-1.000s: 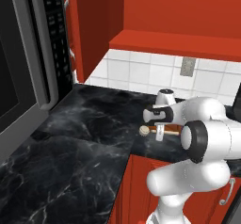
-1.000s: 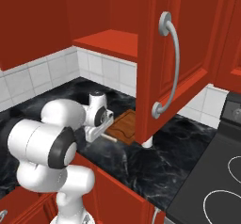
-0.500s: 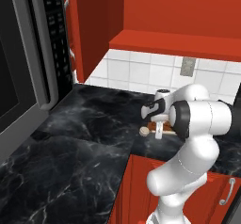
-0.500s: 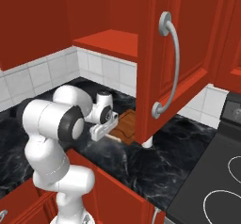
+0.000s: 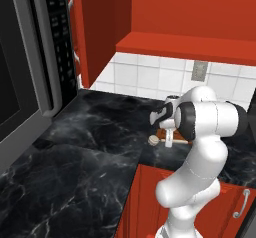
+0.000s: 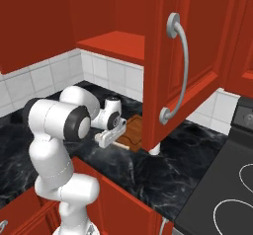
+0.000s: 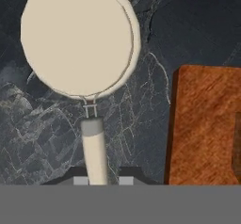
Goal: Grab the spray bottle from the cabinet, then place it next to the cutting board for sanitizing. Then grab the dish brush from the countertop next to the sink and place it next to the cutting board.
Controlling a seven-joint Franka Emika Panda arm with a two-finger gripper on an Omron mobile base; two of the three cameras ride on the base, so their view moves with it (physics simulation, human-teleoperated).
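We see the gripper (image 7: 103, 178) low over the black marble countertop (image 5: 85, 152), its two dark finger tips drawn in tight on the pale handle of the dish brush (image 7: 80, 39) — the handle runs up between them to a thin wire neck and a big round cream head. From the hand camera the head looks flat and face-on, with the veined marble behind it; whether the brush touches the marble we cannot tell. Just beside the brush, with a strip of bare marble between, lies the brown wooden cutting board (image 7: 204, 124).

In the left base view the white arm bends down over the counter's near edge, and the brush (image 5: 161, 141) pokes out to the left of the hand, its round end close to that edge. In the right base view the cutting board (image 6: 131, 132) lies just behind the hand, partly hidden by the open red cabinet door (image 6: 183, 61) with its silver handle. A white tiled wall (image 5: 150, 77) backs the counter, and a dark microwave (image 5: 25, 67) stands at the left.
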